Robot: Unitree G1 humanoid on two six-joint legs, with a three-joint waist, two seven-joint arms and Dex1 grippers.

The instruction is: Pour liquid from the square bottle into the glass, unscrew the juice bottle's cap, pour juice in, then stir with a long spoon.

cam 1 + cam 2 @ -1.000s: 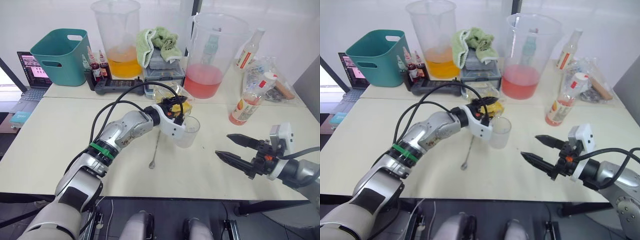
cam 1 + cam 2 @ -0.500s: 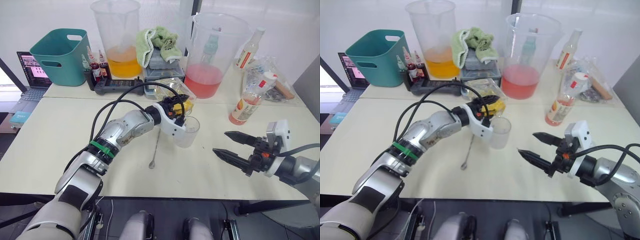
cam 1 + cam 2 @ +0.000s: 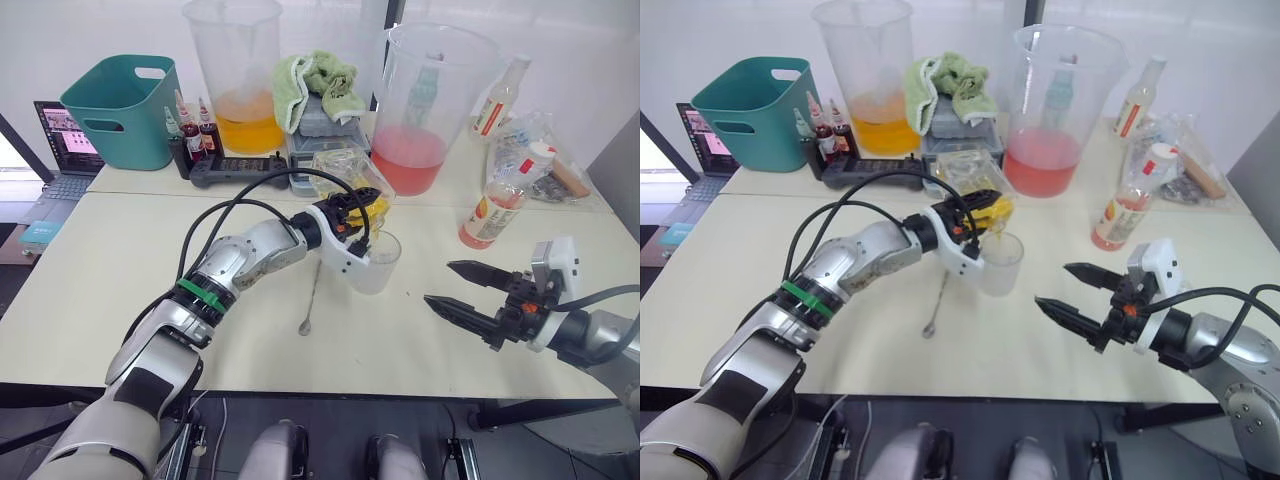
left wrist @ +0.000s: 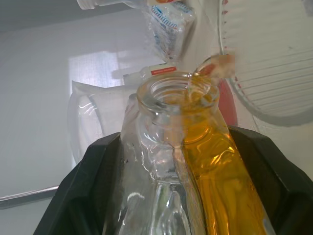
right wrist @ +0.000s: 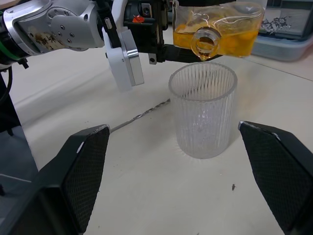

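My left gripper (image 3: 349,216) is shut on the square bottle (image 3: 364,204), which holds yellow liquid and lies tipped on its side with its open mouth over the ribbed clear glass (image 3: 378,262). In the right wrist view the liquid sits at the bottle's mouth (image 5: 205,41) just above the glass (image 5: 203,115). The long spoon (image 3: 310,298) lies on the table left of the glass. At the right stands the juice bottle (image 3: 492,210), white cap on, with orange-red juice inside. My right gripper (image 3: 460,289) hovers open right of the glass, pointing at it, with nothing held.
Along the back stand a teal basket (image 3: 122,110), a pitcher of orange liquid (image 3: 240,80), a pitcher of pink liquid (image 3: 420,110), a green cloth on a box (image 3: 318,85), a black controller (image 3: 235,172), small dark bottles (image 3: 190,125), and a plastic bag (image 3: 540,150).
The square bottle has tipped a little further over the glass, and liquid now reaches its mouth. My right gripper has shifted slightly left toward the glass.
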